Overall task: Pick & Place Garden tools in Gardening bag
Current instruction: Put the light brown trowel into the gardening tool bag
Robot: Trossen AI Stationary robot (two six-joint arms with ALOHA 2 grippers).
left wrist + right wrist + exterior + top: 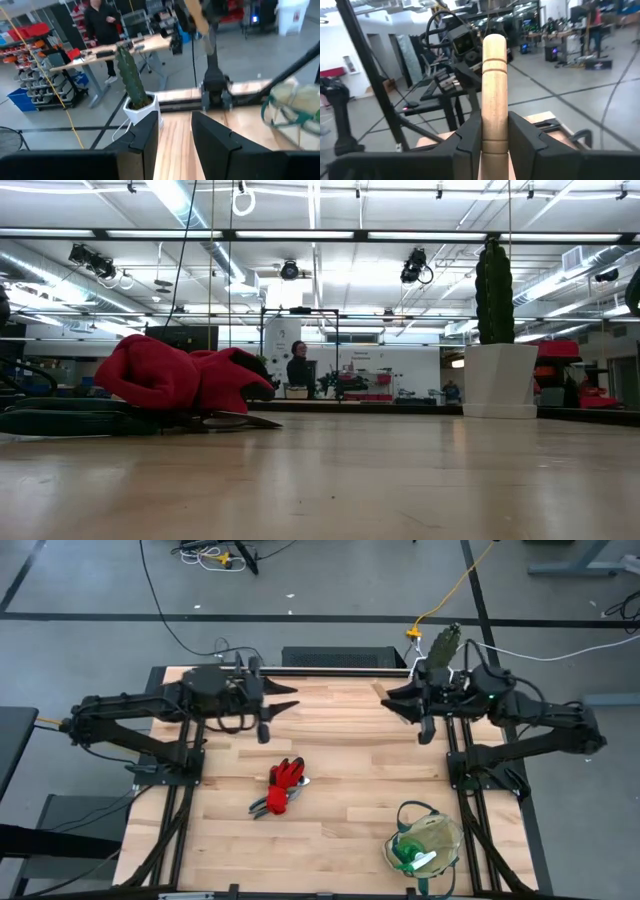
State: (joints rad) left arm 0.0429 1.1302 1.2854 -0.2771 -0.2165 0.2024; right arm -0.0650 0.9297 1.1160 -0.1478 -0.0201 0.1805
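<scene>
My right gripper (495,132) is pinching the trowel (494,95) by its wooden handle, which sticks straight out past my fingertips. The gardening bag (428,843) sits near my side of the table, towards the right corner.

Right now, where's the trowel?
The trowel is clamped by its wooden handle in the right pincer, raised over the table's far right, near the cactus.

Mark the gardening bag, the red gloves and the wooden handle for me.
gardening bag (447,831): high view, beige canvas wall.
red gloves (288,776): high view, middle of the red fabric.
wooden handle (494,85): right wrist view, mid-shaft.
</scene>
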